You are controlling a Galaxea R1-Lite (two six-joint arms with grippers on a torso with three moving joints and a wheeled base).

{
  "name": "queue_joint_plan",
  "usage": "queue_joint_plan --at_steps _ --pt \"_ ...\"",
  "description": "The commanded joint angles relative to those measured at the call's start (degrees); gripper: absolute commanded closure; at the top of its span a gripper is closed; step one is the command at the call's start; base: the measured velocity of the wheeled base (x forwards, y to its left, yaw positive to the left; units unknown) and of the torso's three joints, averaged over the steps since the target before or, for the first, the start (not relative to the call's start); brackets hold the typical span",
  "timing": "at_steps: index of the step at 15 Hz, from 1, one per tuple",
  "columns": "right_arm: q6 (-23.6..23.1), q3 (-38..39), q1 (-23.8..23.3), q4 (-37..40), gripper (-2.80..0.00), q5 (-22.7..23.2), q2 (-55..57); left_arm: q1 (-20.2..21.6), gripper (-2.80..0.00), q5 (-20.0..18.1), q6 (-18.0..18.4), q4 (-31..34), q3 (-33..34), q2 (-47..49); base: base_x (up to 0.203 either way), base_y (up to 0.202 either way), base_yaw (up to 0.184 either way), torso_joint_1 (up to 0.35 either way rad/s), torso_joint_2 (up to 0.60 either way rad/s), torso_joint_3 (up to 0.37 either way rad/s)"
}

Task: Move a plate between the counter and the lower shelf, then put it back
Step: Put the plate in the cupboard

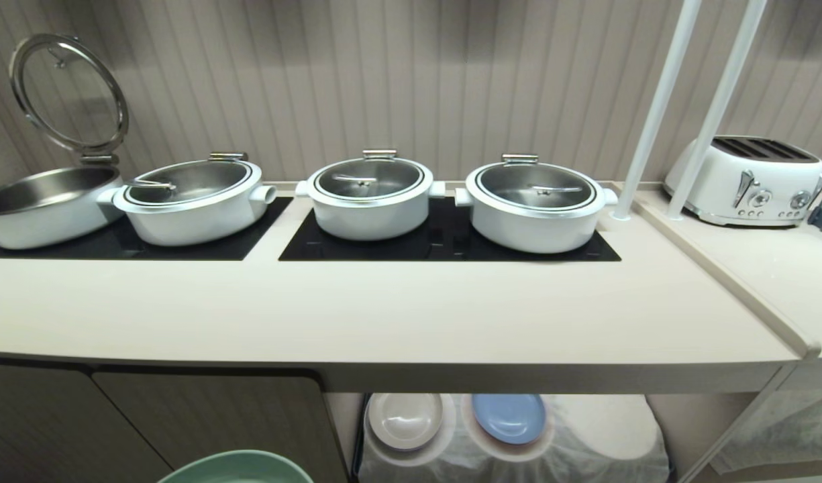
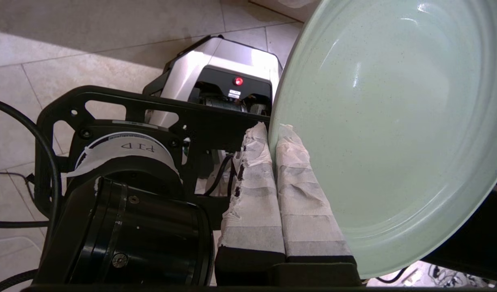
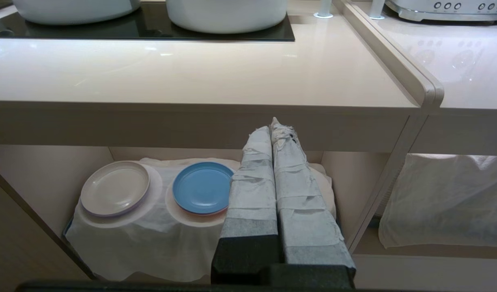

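The pale mint-green plate [image 2: 394, 138] fills much of the left wrist view, its rim pinched between the taped fingers of my left gripper [image 2: 272, 132], which is shut on it. In the head view only the plate's rim [image 1: 239, 466] shows at the bottom edge, below the front of the beige counter [image 1: 411, 322]; the gripper itself is out of that view. The lower shelf [image 1: 585, 436] with its white gauzy cloth lies under the counter. My right gripper [image 3: 272, 125] hangs shut and empty before the shelf [image 3: 122, 247].
On the shelf cloth sit an off-white plate [image 1: 405, 419] and a blue plate [image 1: 510, 417]. Several white lidded pots [image 1: 370, 194] stand on the black hob panels. A white toaster [image 1: 749, 180] and two white poles [image 1: 659, 107] are at the right. My base [image 2: 220, 77] is below the plate.
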Motion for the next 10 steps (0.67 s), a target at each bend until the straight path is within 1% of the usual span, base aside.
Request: queue_joint_plan --at_steps 1,3,10 --pt "0.0 0.0 0.0 0.1 0.0 0.0 0.0 0.2 0.0 -0.1 -0.6 0.2 0.8 -0.7 0.0 0.0 0.0 0.0 0.0 0.0" --pt "0.0 0.0 0.0 0.0 0.0 0.0 0.0 0.0 0.0 -0.2 -1.0 0.2 1.9 -1.6 0.0 0.0 0.0 0.0 0.0 0.0" --pt "0.0 0.0 0.0 0.0 0.0 0.0 0.0 0.0 0.0 -0.2 -1.0 -0.2 1.9 -1.2 0.0 0.0 0.0 0.0 0.0 0.0"
